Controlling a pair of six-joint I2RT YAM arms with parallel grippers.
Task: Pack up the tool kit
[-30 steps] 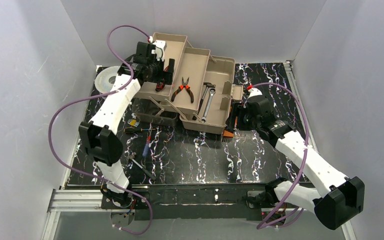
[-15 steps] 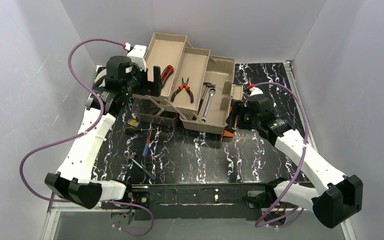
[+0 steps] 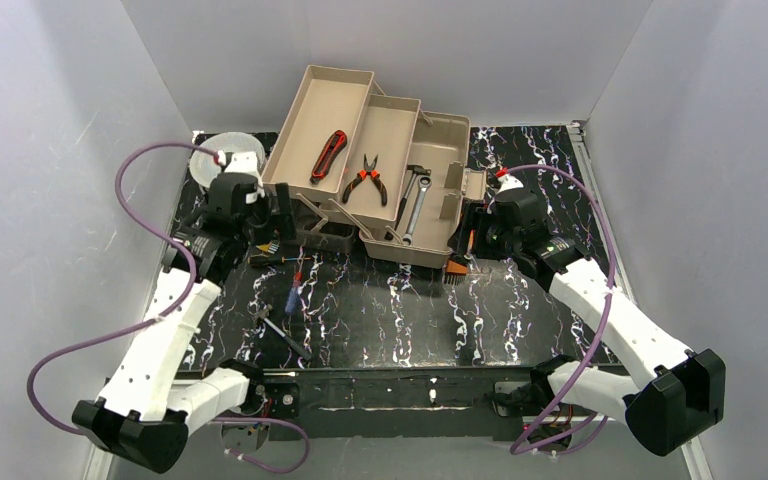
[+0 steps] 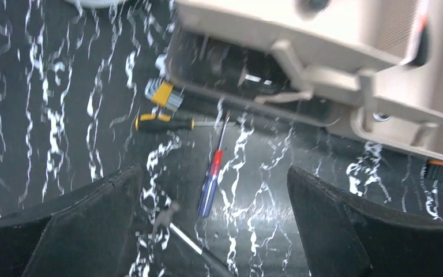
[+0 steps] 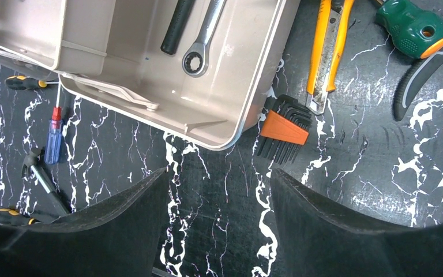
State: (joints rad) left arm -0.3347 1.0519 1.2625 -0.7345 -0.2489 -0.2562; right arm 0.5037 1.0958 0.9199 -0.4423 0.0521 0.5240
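Observation:
The tan toolbox (image 3: 438, 150) stands open at the back middle with its trays fanned out. A red-and-black tool (image 3: 328, 156) lies in the top tray, orange pliers (image 3: 365, 179) in the second, a wrench (image 3: 415, 208) and a hammer in the base. My left gripper (image 3: 283, 207) is open and empty by the box's left front corner; in its wrist view (image 4: 213, 170) it hangs above a blue-and-red screwdriver (image 4: 212, 182) and a yellow-handled screwdriver (image 4: 164, 122). My right gripper (image 3: 474, 236) is open and empty (image 5: 219, 171) at the box's right front corner, near an orange hex key set (image 5: 282, 130).
A round grey spool (image 3: 218, 156) sits at the back left. A yellow utility knife (image 5: 329, 46), a green screwdriver handle (image 5: 414, 26) and a black-handled tool (image 5: 420, 75) lie right of the box. A small hammer-like tool (image 3: 282, 333) lies on the marbled mat.
My left gripper let go of the red-and-black tool in the top tray, then swung out left and down to the box's left front corner. The right arm has barely moved.

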